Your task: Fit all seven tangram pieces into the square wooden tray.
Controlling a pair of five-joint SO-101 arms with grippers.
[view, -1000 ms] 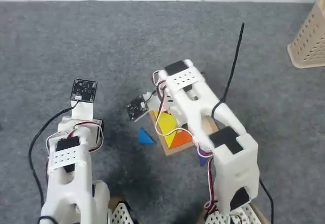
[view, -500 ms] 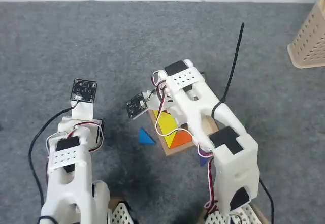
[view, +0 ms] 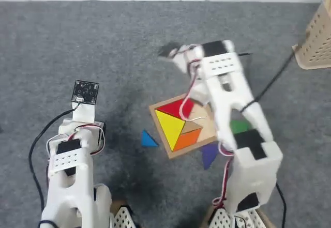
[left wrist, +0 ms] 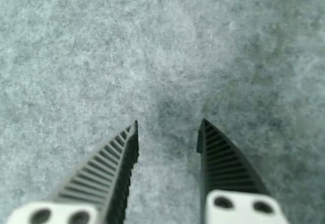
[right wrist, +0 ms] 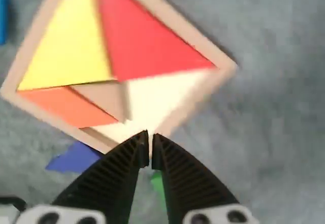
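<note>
The square wooden tray (view: 160, 131) lies on the grey carpet and holds a red triangle (view: 176, 107), a yellow triangle (view: 170, 127) and an orange parallelogram (view: 186, 141). Outside it lie a small blue triangle (view: 148, 139), a purple piece (view: 209, 154) and a green piece (view: 239, 126). My right gripper (right wrist: 147, 140) is shut on nothing, just above the tray's (right wrist: 175, 25) rim, over the bare wood beside the red triangle (right wrist: 142, 41) and yellow triangle (right wrist: 71, 51). My left gripper (left wrist: 167, 132) stands open over bare carpet, far left of the tray.
A beige perforated basket (view: 315, 36) stands at the far right edge. The right arm's black cable (view: 274, 78) hangs across the carpet beside the tray. The left arm (view: 72, 155) stands at the near left.
The right arm has lifted off the tray and swung forward and to the right. The red triangle and the green piece, covered by the arm before, now show. The left arm has kept still.
</note>
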